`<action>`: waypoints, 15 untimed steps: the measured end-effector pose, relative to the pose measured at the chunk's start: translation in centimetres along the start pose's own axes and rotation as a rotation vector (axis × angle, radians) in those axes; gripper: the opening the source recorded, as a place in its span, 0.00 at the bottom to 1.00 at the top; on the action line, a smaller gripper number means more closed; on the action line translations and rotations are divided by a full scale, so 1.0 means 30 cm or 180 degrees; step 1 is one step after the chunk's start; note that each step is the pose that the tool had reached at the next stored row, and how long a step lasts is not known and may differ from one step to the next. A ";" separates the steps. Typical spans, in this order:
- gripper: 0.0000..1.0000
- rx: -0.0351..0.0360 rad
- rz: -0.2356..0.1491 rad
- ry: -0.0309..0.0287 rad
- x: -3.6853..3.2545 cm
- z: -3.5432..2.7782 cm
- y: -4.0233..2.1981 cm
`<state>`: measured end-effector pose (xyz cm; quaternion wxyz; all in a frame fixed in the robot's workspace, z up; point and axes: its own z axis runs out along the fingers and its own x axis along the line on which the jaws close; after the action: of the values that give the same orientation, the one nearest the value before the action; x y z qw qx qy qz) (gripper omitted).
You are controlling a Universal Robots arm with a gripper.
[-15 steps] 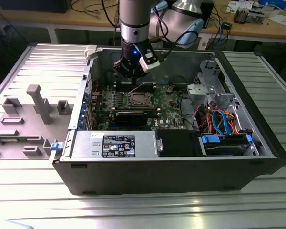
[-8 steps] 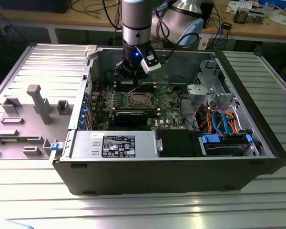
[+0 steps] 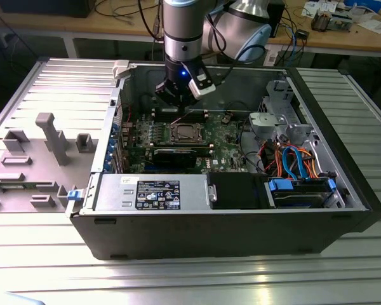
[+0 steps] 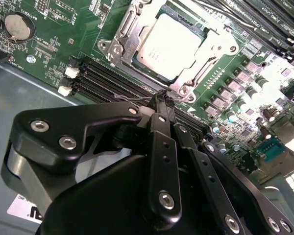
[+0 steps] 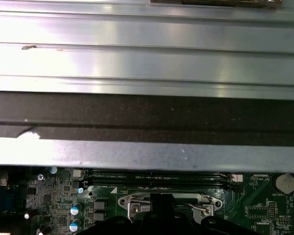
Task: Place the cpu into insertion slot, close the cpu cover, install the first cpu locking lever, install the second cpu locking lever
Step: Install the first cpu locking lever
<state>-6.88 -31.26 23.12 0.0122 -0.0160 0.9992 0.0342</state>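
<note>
since the cpu already lies flat in the insertion slot, with the cpu cover folded down around its metal top, the part being handled now looks to be a thin wire locking lever at the edge of the socket nearest the gripper. in the second wrist view the fingers are drawn together to a narrow tip, just beside the corner of the cover where the wire runs. i cannot tell if the wire is really pinched between them or only touched.

i judge that such a lever is light, stiff and springy. it is also smooth, so it may slip off the tips. the best hold is probably near its free bent end, away from the hinge. the chip itself is light and rigid but fragile, and the pins under it are fragile too, so it would be taken by its edges only and pressed gently.

the computer case lies open on its side on the bench. inside it is the green motherboard, with the socket near the middle of the board. at the corner of the case to the exterior view's right sit a drive bay and coloured cables. a grey power supply lies along the near wall.
</note>
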 end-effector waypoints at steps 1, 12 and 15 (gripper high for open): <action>0.11 0.0000 0.0000 0.0000 0.000 0.000 0.000; 0.11 0.0000 -0.0001 0.0000 -0.001 0.001 0.000; 0.11 -0.0001 0.0000 -0.0001 -0.009 0.001 0.000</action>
<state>-6.60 -31.26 23.09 0.0123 -0.0160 0.9992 0.0343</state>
